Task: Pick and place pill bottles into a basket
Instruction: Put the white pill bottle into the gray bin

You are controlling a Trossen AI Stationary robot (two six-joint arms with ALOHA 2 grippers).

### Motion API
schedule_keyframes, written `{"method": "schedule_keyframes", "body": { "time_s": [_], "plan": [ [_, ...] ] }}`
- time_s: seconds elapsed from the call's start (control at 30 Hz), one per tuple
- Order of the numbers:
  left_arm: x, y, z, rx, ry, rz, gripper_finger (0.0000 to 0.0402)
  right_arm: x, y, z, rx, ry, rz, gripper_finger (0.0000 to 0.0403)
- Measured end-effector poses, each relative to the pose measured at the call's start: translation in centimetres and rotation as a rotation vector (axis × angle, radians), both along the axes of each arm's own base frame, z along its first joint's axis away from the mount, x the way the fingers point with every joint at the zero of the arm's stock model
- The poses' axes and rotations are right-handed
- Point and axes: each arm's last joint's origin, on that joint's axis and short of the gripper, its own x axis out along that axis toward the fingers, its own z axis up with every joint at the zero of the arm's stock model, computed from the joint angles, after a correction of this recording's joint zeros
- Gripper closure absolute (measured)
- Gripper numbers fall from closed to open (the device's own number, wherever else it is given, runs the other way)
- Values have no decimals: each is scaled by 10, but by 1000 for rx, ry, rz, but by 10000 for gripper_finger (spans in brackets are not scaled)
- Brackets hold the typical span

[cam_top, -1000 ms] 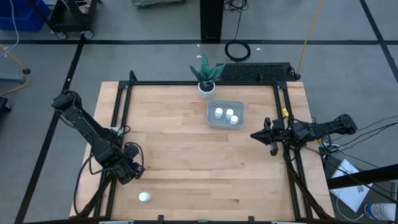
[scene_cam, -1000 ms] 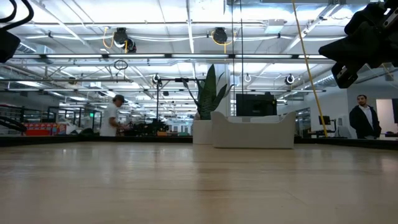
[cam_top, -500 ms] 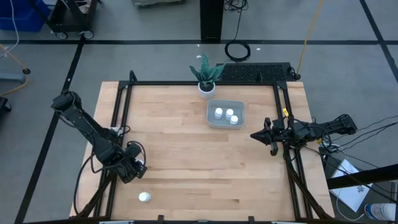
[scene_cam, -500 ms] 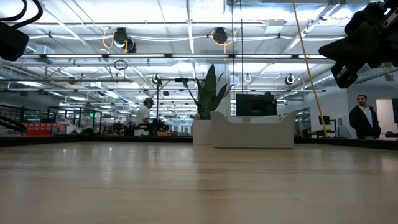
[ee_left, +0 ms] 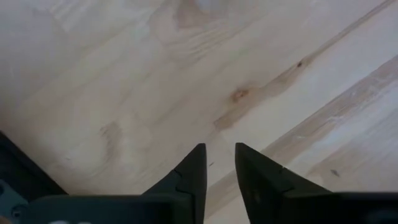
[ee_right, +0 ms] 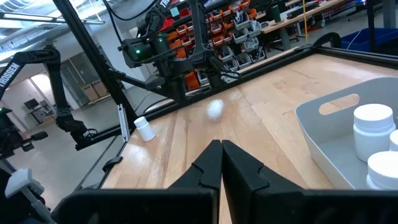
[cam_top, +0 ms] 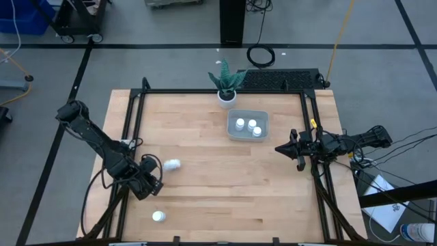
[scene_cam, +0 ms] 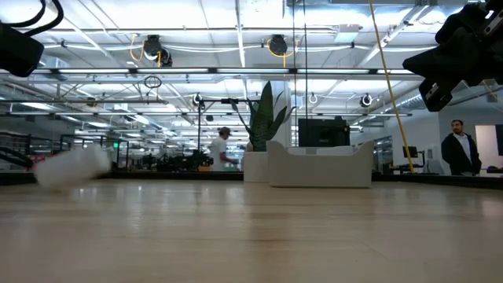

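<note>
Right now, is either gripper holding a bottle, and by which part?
No. The left gripper has a narrow empty gap, the right gripper is shut on nothing. One bottle is loose beside the left gripper.

I'm working in what looks like a robotics lab set inside a big industrial hall. The low view shows a high ceiling (scene_cam: 236,31) with rows of strip lights, exposed beams and hanging cable reels (scene_cam: 153,49). Far behind the pale wooden counter (cam_top: 218,178) I can see workbenches, a person in a white top (scene_cam: 221,148) at one and a person in dark clothes (scene_cam: 460,149) standing off to the side. My right wrist view shows racks of red and grey parts bins (ee_right: 217,34) and another dark robot arm (ee_right: 43,87) on a stand. From above, the counter sits in a black metal frame (cam_top: 136,102) on a grey floor (cam_top: 136,61) with black tape lines and loose cables (cam_top: 261,56).
</note>
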Motion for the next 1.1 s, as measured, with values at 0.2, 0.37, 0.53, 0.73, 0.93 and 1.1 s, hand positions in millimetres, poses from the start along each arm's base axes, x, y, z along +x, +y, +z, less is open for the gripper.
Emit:
{"method": "schedule_keyframes", "body": {
  "time_s": [0.2, 0.37, 0.53, 0.73, 0.93, 1.1],
  "plan": [
    [0, 1, 0, 17, -2, -18, 325, 0, 0, 0, 0, 0, 0, 399],
    [0, 1, 0, 32, -13, -26, 320, 0, 0, 0, 0, 0, 0, 399],
    [1, 3, 0, 101, -64, -40, 320, 0, 0, 0, 0, 0, 0, 399],
    [13, 13, 1, 126, -133, 113, 317, 0, 0, 0, 0, 0, -1, 399],
    [36, 36, 3, 134, -172, 130, 267, 0, 0, 0, 0, 0, 0, 399],
    [60, 63, 6, 118, -255, 155, 182, 0, 0, 0, 0, 0, 0, 399]
  ]
}}
